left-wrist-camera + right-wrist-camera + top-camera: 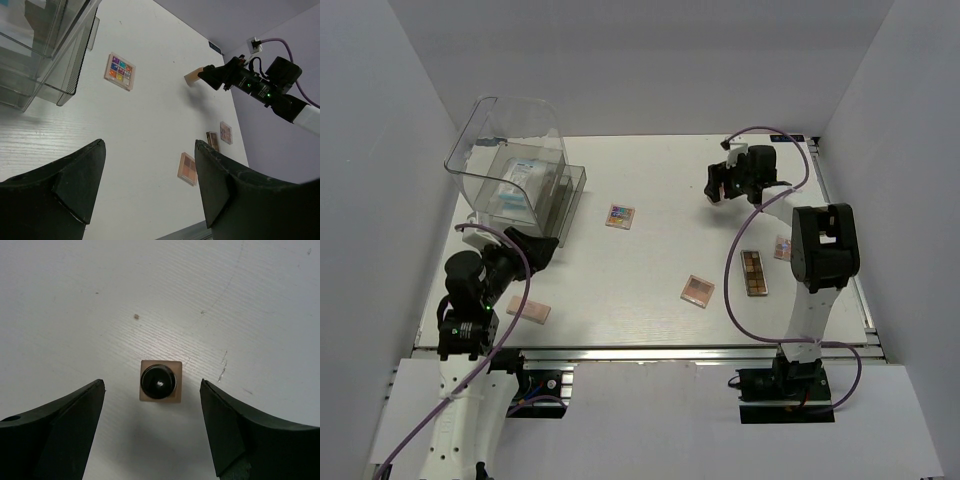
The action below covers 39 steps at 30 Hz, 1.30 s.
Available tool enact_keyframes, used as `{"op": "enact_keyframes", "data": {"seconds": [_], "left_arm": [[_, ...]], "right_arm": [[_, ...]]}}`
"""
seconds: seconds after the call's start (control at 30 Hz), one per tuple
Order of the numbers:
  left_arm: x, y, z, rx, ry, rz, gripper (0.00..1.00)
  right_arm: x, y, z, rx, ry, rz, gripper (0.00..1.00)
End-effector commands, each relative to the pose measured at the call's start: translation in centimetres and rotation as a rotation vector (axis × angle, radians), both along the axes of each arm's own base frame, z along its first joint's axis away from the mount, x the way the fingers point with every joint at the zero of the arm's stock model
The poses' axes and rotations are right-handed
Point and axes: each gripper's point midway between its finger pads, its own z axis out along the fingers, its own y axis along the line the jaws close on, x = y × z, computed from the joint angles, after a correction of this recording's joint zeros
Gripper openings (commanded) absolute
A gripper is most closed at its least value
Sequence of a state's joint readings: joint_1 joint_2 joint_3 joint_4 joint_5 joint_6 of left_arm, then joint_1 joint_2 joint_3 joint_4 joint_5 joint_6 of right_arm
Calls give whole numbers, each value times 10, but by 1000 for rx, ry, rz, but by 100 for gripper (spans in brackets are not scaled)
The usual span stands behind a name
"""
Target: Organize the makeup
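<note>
A beige bottle with a dark cap stands upright on the white table. My right gripper is open above it, one finger on each side, not touching; the gripper is at the back right in the top view. The bottle also shows in the left wrist view. My left gripper is open and empty by the clear bin, which holds a white-blue packet. A colourful square palette, a peach square palette, a long palette and a pink compact lie on the table.
A peach compact lies at the front left beside the left arm's base. The bin has a lower clear tray part on its right side. White walls enclose the table on three sides. The right arm's cable loops over the table.
</note>
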<state>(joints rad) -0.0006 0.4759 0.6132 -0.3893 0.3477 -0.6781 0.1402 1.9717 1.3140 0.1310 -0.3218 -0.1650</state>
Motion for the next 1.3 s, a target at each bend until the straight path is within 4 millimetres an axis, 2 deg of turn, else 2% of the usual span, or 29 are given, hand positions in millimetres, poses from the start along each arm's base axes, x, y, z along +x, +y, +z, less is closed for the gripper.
{"op": "enact_keyframes", "data": {"seconds": [0.0, 0.1, 0.23, 0.33, 0.43, 0.47, 0.53, 0.57, 0.63, 0.67, 0.7, 0.73, 0.77, 0.8, 0.87, 0.9, 0.93, 0.97, 1.0, 1.03, 1.07, 1.13, 1.17, 1.2, 1.23, 1.27], "left_arm": [[0, 1, 5, 5, -1, 7, 81], [2, 2, 5, 13, 4, 10, 82], [4, 3, 5, 15, 8, 13, 81], [6, 2, 6, 12, 6, 13, 81], [8, 3, 5, 11, 9, 13, 81], [9, 2, 4, 11, 12, 12, 81], [9, 2, 6, 14, 9, 10, 81], [10, 3, 6, 15, 8, 13, 81], [11, 3, 8, 17, 4, 12, 80], [11, 3, 7, 17, 6, 14, 80], [11, 3, 8, 20, 2, 13, 80], [11, 4, 9, 22, 3, 19, 80], [10, 5, 10, 28, -2, 22, 80], [10, 7, 10, 32, -1, 32, 80], [9, 9, 12, 39, -7, 43, 80], [9, 12, 14, 45, -7, 61, 81], [9, 14, 15, 48, -6, 76, 81], [8, 16, 18, 52, -12, 85, 81], [7, 17, 21, 57, -16, 92, 81], [7, 20, 23, 63, -20, 109, 81], [6, 22, 25, 66, -23, 116, 81], [4, 25, 31, 76, -36, 132, 81], [3, 26, 30, 77, -33, 136, 81], [2, 26, 32, 79, -39, 138, 81], [1, 27, 33, 80, -42, 144, 81], [0, 28, 32, 81, -39, 148, 81]], "right_arm": [[25, -2, 11, -41, -67, -25, 81], [28, -3, 4, -52, -56, -31, 79], [23, -2, -7, -43, -26, -25, 74], [20, 0, -16, -54, -14, -10, 65], [20, 1, -20, -73, -24, 28, 53], [19, 3, -20, -76, -27, 41, 45], [18, 6, -17, -87, -44, 83, 37], [18, 6, -14, -92, -52, 94, 29], [18, 11, -5, -101, -86, 139, 21], [18, 14, 7, -101, -116, 158, 14], [16, 21, 16, -93, -140, 198, 11], [12, 34, 33, -118, -198, 259, 8], [2, 56, 45, -147, -264, 361, 7], [-4, 68, 67, -164, -332, 413, 6], [-24, 96, 85, -195, -426, 541, 3], [-39, 121, 105, -243, -536, 634, 1], [-47, 135, 113, -264, -592, 678, 1], [-61, 159, 123, -274, -655, 741, 1], [-66, 170, 135, -327, -743, 786, 0], [-70, 180, 141, -349, -783, 799, 0], [-80, 201, 152, -350, -853, 831, 0], [-84, 220, 165, -396, -952, 861, 0], [-93, 239, 167, -397, -999, 893, 0], [-94, 249, 177, -401, -1043, 901, 0], [-97, 258, 181, -413, -1086, 920, 0], [-103, 275, 175, -410, -1098, 953, 0]]}}
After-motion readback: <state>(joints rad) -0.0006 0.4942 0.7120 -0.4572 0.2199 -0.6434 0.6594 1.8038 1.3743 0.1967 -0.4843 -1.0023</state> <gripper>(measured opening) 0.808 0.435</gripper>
